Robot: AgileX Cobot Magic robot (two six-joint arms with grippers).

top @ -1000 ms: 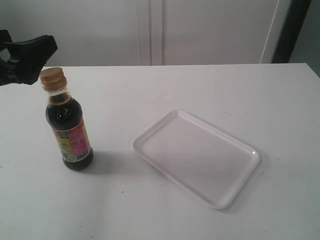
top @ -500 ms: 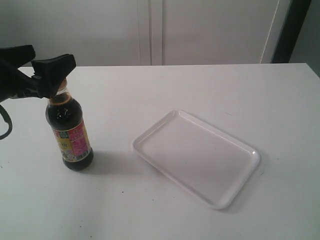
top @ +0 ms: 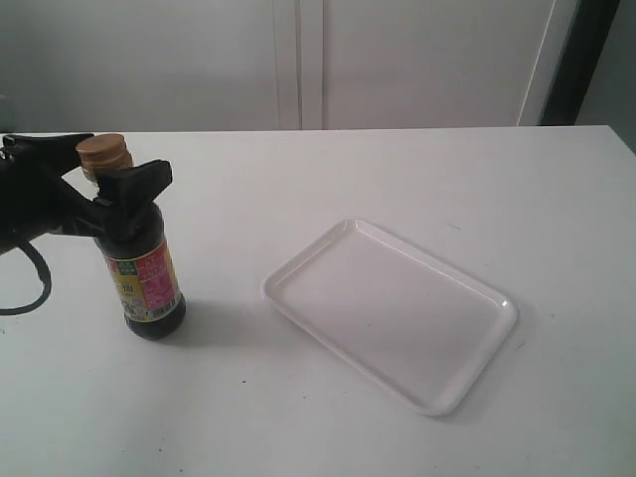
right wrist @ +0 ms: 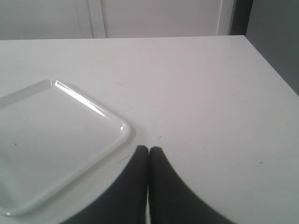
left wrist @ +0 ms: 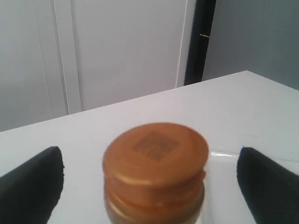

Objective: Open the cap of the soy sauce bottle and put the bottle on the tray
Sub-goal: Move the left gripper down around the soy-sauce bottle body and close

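Fingers of my left gripper (left wrist: 149, 179) stand spread either side of the cap (left wrist: 155, 156) on the soy sauce bottle (top: 139, 258), upright well left of the tray (top: 487, 343); I'd close squarely on the neck; right gripper (right wrist: 149, 161) pinched empty.

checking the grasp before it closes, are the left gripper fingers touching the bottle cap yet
Apart. The left wrist view shows the cap centred between the left gripper's fingers, with white table visible on both sides.

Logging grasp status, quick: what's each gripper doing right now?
Left gripper: open, fingers either side of the soy sauce bottle, below the cap.
Right gripper: closed, empty.
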